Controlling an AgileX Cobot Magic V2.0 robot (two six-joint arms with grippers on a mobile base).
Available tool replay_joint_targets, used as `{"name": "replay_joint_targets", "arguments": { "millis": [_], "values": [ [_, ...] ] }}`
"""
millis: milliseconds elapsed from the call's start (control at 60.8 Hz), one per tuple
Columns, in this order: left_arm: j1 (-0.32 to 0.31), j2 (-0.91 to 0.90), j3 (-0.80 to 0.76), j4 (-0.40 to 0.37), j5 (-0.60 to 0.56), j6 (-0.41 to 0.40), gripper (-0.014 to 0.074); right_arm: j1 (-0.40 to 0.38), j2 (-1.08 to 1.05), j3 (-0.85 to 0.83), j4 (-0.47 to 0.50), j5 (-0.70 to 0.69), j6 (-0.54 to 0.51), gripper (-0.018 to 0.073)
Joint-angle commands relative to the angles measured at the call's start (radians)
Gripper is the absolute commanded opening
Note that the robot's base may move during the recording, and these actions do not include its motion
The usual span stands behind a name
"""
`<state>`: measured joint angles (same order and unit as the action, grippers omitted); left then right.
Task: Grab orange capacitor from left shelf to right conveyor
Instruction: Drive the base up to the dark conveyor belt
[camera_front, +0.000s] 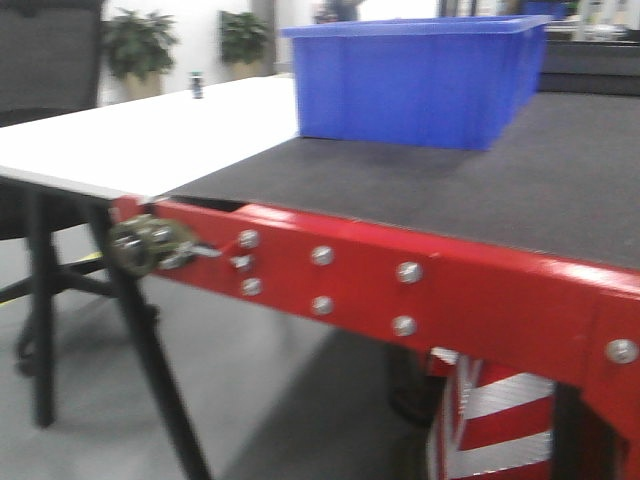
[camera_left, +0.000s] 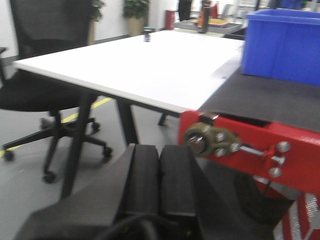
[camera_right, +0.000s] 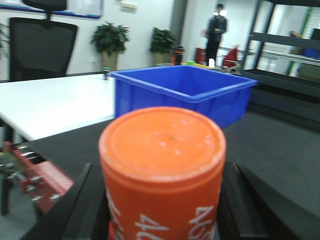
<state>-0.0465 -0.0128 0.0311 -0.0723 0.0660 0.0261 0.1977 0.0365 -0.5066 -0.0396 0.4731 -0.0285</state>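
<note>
My right claw (camera_right: 162, 222) is clamped on the capacitor (camera_right: 162, 150), upright, on the near side of the bin (camera_right: 185, 95), still short of the conveyor's red edge, I judge. To do this well: move in over the red edge, then lower onto bare conveyor short of the bin, keep the capacitor vertical, release only once its base sits flat. Right wrist level, aimed at the bin. My left claw (camera_left: 160, 182), jaws pressed together, empty, hangs low, left of the bin, facing the bench (camera_left: 140, 70).
</note>
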Motion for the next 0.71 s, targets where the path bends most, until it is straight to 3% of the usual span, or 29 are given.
{"name": "replay_joint_targets", "arguments": {
  "millis": [0,691],
  "values": [
    [0.001,-0.011,-0.003,-0.002,-0.090,-0.002,-0.0127,-0.003,0.017,-0.023,-0.008,-0.098,-0.009,0.0055],
    [0.001,-0.011,-0.003,-0.002,-0.090,-0.002,-0.0127,-0.003,0.017,-0.023,-0.008,-0.098,-0.009,0.0055]
  ]
}}
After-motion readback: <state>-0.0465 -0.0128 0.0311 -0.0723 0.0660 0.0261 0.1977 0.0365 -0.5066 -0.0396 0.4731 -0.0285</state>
